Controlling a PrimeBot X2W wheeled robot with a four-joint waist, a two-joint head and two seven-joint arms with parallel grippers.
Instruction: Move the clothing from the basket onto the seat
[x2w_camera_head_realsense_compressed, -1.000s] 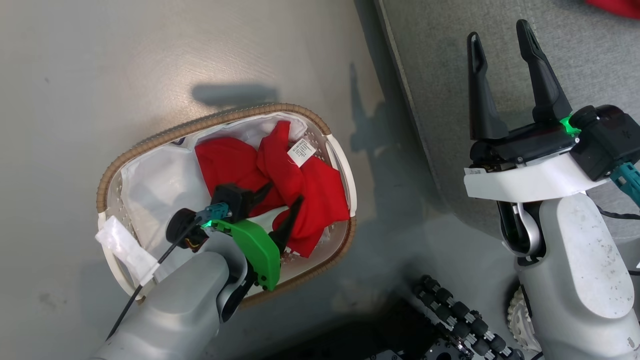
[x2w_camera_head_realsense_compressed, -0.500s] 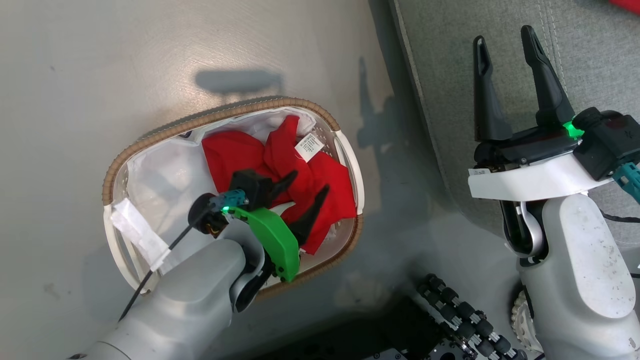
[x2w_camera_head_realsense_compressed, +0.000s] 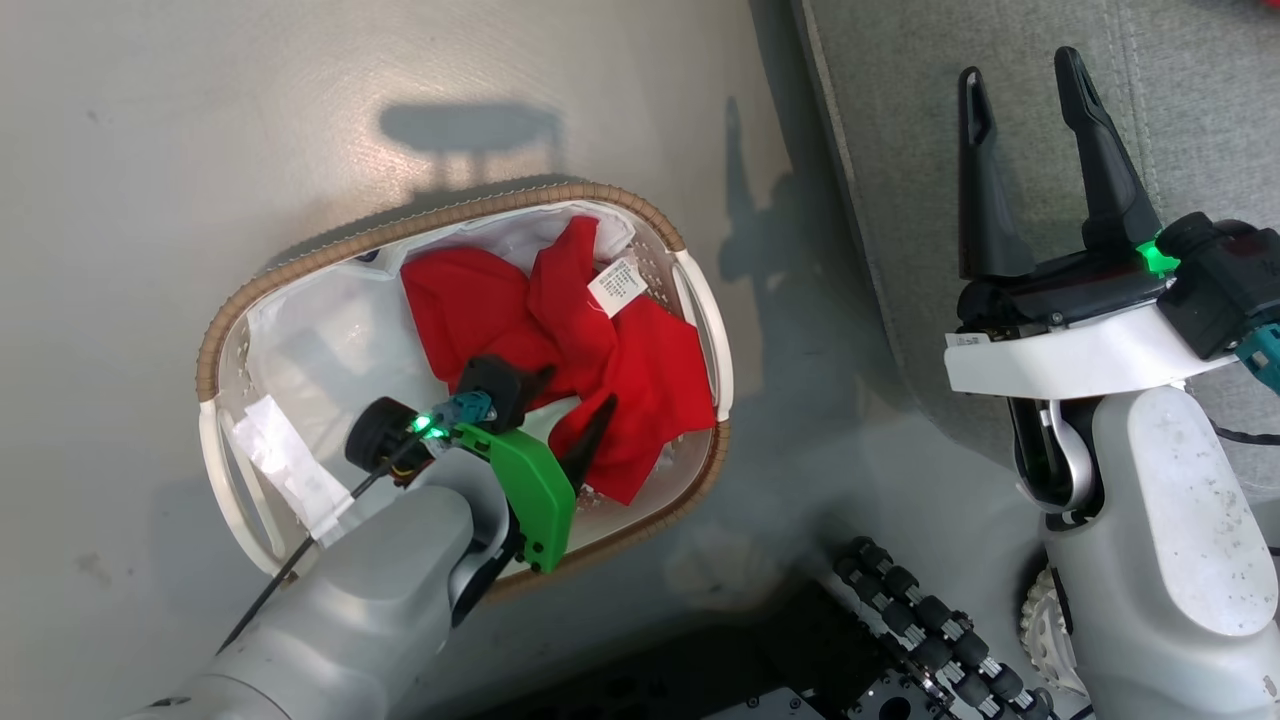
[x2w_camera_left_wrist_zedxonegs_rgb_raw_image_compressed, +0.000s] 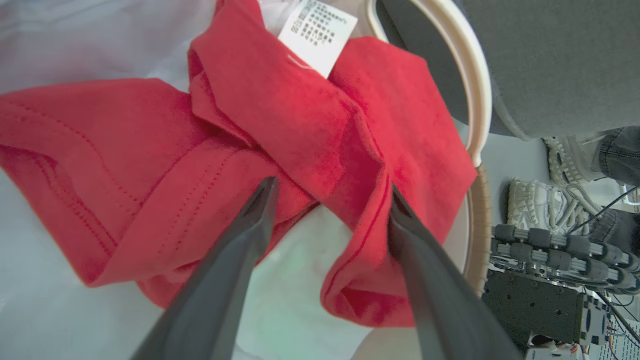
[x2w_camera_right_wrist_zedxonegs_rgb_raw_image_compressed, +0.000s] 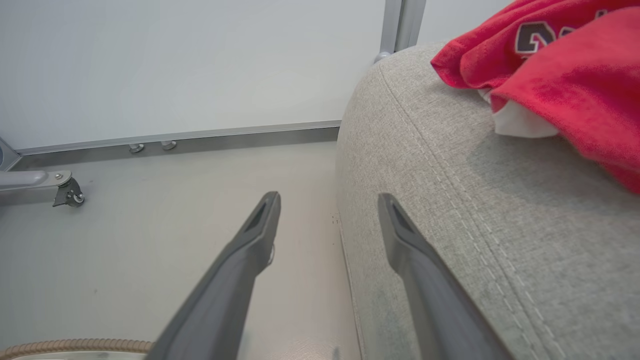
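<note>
One crumpled heap of red clothing (x2w_camera_head_realsense_compressed: 560, 340) lay in the basket (x2w_camera_head_realsense_compressed: 706, 312), at the end nearest the seat (x2w_camera_head_realsense_compressed: 1200, 120). It sat on the glossy white liner (x2w_camera_head_realsense_compressed: 320, 340) with a small white label (x2w_camera_head_realsense_compressed: 617, 287) facing up. Could not tell if the heap was one piece or two tangled together. The left gripper (x2w_camera_head_realsense_compressed: 578, 385) was down inside the basket with its jaws spread wide and nothing held. In the left wrist view one fingertip sat at a stitched fold and the other against a hanging red flap, with bare liner showing between them. The step in hand looked like the reach for a pick, with the grasp not yet made. The next move probably called for going a little deeper so the fingers straddled cloth, not liner, then closing, lifting clear of the rim and carrying across to the seat. Catching the liner along with the cloth was the likely risk. The right gripper (x2w_camera_head_realsense_compressed: 1018, 62) hung over the seat's edge, jaws wide apart and empty. A red garment (x2w_camera_right_wrist_zedxonegs_rgb_raw_image_compressed: 565, 65) with black lettering lay on the seat beyond it, so the task looked partly done. Count: one basket, one liner, one label, one seat, two grippers, two lots of red cloth. The basket stood on the pale floor (x2w_camera_head_realsense_compressed: 300, 100) near the seat, not touching it.
</note>
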